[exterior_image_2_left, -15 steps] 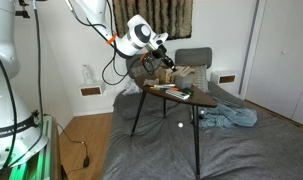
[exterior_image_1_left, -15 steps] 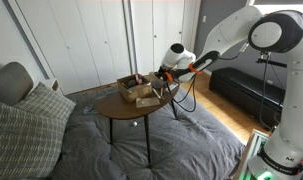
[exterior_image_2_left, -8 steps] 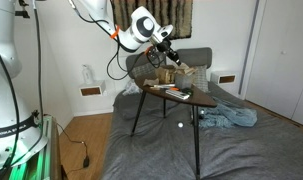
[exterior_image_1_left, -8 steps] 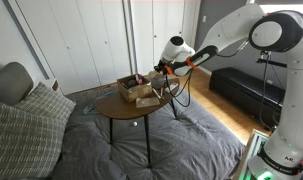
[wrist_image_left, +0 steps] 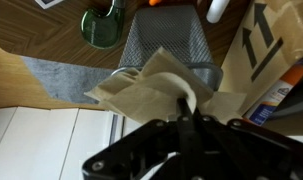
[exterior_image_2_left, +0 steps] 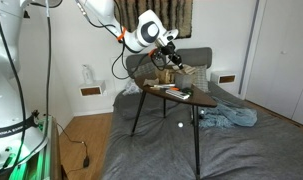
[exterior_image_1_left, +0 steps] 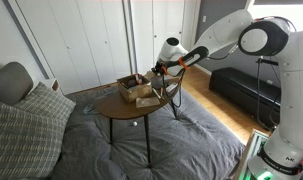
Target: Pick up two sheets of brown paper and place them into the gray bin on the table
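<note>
In the wrist view my gripper [wrist_image_left: 191, 108] is shut on a light tan crumpled sheet of brown paper [wrist_image_left: 141, 88], which hangs from the fingertips. Beneath it is the gray bin [wrist_image_left: 166, 38], open-topped, on the dark wooden table [wrist_image_left: 36, 45]. The paper covers part of the bin's near rim. In both exterior views the gripper [exterior_image_1_left: 157, 69] [exterior_image_2_left: 170, 55] is above the far end of the small oval table [exterior_image_1_left: 113, 108] [exterior_image_2_left: 188, 98], over the containers there. I cannot tell whether it holds one sheet or two.
A brown box with black markings [wrist_image_left: 271, 40] stands beside the bin, and a green round object [wrist_image_left: 101, 25] on its other side. A bed with pillows [exterior_image_1_left: 26, 125] lies under and around the table. A black bench [exterior_image_1_left: 241, 90] stands by the wall.
The gripper has stayed at about the same height above the table end and shifted a little, with the paper held in it.
</note>
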You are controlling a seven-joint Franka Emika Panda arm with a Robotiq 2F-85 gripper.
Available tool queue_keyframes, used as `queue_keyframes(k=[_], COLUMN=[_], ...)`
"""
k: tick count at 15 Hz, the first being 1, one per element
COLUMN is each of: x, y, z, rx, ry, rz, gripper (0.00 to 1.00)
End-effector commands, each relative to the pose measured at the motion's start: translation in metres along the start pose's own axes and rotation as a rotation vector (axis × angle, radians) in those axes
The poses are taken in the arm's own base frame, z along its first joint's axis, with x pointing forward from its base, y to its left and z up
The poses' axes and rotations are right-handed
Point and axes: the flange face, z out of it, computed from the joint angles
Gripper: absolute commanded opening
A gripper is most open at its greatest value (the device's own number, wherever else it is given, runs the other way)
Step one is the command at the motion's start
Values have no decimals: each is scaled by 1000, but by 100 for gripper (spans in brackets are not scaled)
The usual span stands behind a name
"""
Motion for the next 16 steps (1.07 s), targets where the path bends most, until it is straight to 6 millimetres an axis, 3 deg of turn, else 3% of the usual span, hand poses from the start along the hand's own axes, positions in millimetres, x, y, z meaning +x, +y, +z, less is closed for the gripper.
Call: queue_keyframes(k=[1,7,12,13,14,16], x=[8,6,10,12,14,19], y=[-1,8,12,12,12,11], z=[25,54,60,59,56,50], rx=[12,14,9,11,10,9], ry=[-45,-121,-153,-151,-145,-138], rz=[-10,-18,-35,-36,-40,-47], gripper=[0,0,0,3,20,32])
